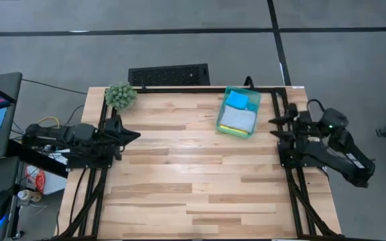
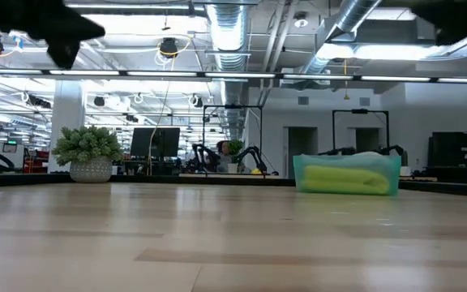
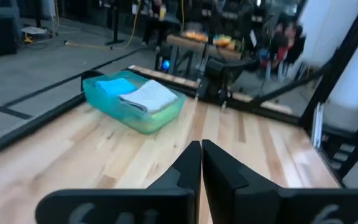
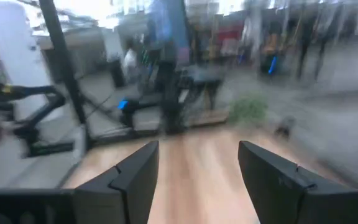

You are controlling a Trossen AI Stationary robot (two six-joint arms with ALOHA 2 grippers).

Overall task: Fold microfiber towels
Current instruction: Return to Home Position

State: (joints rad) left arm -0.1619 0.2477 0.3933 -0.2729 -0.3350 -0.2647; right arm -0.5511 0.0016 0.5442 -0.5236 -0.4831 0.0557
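Note:
The folded microfiber towels lie stacked in the translucent green bin [image 1: 238, 114] at the table's far right: a bright blue one [image 1: 240, 100] and a pale grey one [image 1: 238, 119] on top, a yellow one [image 2: 343, 179] showing through the bin wall in the low view. The bin also shows in the left wrist view [image 3: 132, 102]. My left gripper [image 1: 137, 136] is shut and empty above the table's left edge, pointing right. My right gripper [image 1: 273, 127] is open and empty at the table's right edge, pointing left.
A fuzzy green ball-shaped plant [image 1: 120, 96] in a pot stands at the far left corner. A dark keyboard-like grille [image 1: 169, 74] lies beyond the far edge. Bare wood tabletop [image 1: 193, 174] spreads between the arms and toward the near edge.

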